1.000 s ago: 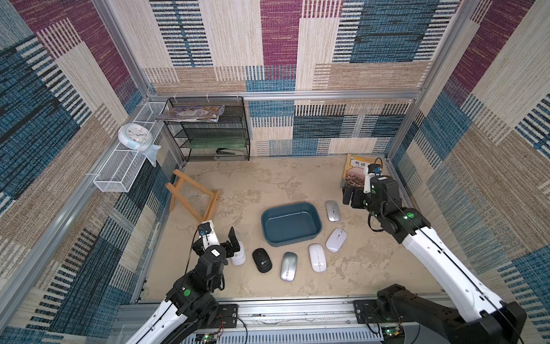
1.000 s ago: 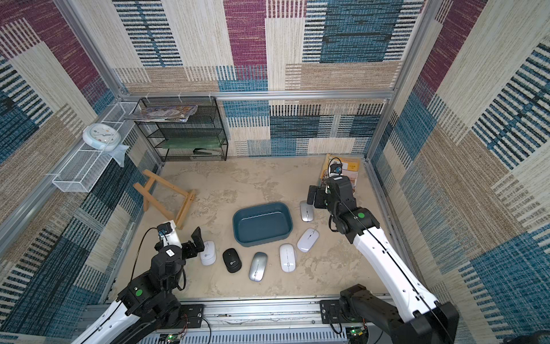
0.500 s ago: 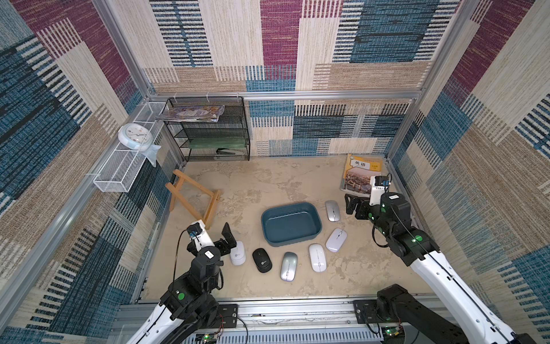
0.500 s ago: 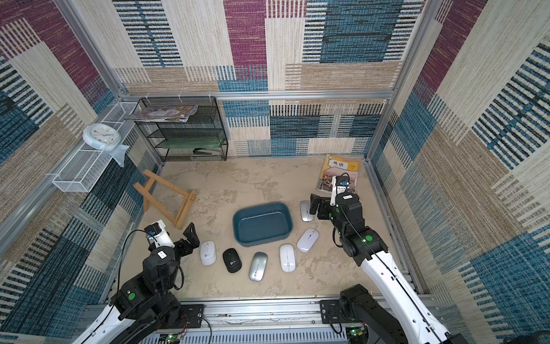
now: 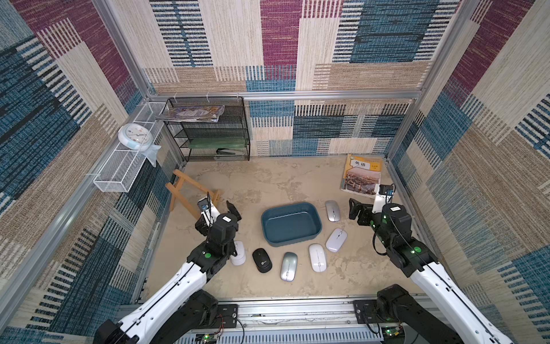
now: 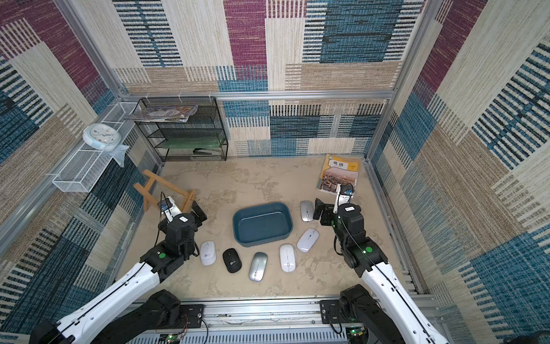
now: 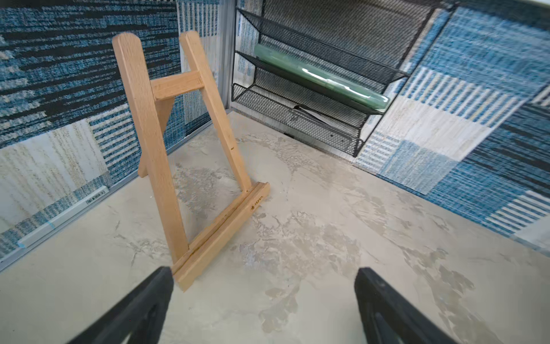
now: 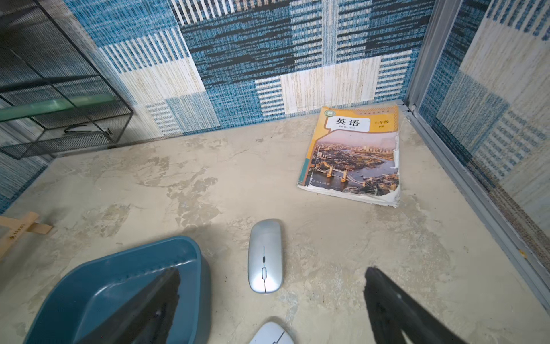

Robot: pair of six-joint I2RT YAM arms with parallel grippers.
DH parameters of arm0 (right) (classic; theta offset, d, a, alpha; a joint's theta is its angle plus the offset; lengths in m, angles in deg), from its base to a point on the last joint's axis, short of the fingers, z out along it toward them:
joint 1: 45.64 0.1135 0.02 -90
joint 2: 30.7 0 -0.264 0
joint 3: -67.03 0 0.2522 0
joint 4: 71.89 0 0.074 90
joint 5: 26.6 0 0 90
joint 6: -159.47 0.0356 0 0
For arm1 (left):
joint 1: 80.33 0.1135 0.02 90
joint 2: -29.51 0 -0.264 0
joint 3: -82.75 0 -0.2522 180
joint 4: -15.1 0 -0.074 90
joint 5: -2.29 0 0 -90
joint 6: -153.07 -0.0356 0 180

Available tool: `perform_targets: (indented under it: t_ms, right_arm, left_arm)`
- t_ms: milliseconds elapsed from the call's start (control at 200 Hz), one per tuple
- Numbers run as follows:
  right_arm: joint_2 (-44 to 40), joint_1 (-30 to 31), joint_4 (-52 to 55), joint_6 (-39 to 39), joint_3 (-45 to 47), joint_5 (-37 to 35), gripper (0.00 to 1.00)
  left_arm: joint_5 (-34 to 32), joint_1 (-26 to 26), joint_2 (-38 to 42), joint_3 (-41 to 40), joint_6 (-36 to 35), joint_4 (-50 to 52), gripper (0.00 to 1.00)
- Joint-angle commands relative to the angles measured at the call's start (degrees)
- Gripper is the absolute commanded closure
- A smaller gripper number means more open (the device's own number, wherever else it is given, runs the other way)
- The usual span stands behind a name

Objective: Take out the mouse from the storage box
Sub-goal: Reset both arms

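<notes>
Six computer mice [image 6: 287, 257] lie on the worktop [image 5: 268, 178] outside the teal storage box [image 5: 290, 223]: a silver mouse [image 5: 332, 210] just beside its right end, a pale lilac mouse [image 5: 336, 240] off its near right corner, and a white mouse [image 5: 317, 257], a second silver mouse [image 5: 288, 266], a black mouse [image 5: 262, 260] and a rounded white mouse [image 5: 238, 253] in a row along its near side. The left claw [image 7: 264, 272] hangs spread wide well left of the box, facing a wooden easel [image 7: 150, 149]; the right claw [image 8: 273, 270], likewise spread and gripping nothing, hangs right of the box beyond the first silver mouse.
</notes>
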Motion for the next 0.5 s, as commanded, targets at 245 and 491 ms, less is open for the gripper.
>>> perform_targets:
  t_ms: [245,491]
  right_arm:
    - [-2.4,0.0,-8.6,-5.6,3.7,0.8,0.01]
    - [-0.7,0.0,-12.7,-9.1,5.8,-3.4,0.01]
  left_arm:
    - [6.8,11.9,-11.7,0.3,-14.1,-9.1,0.01]
    - [15.0,14.3,-21.2,-5.5,-29.6,-28.1,0.01]
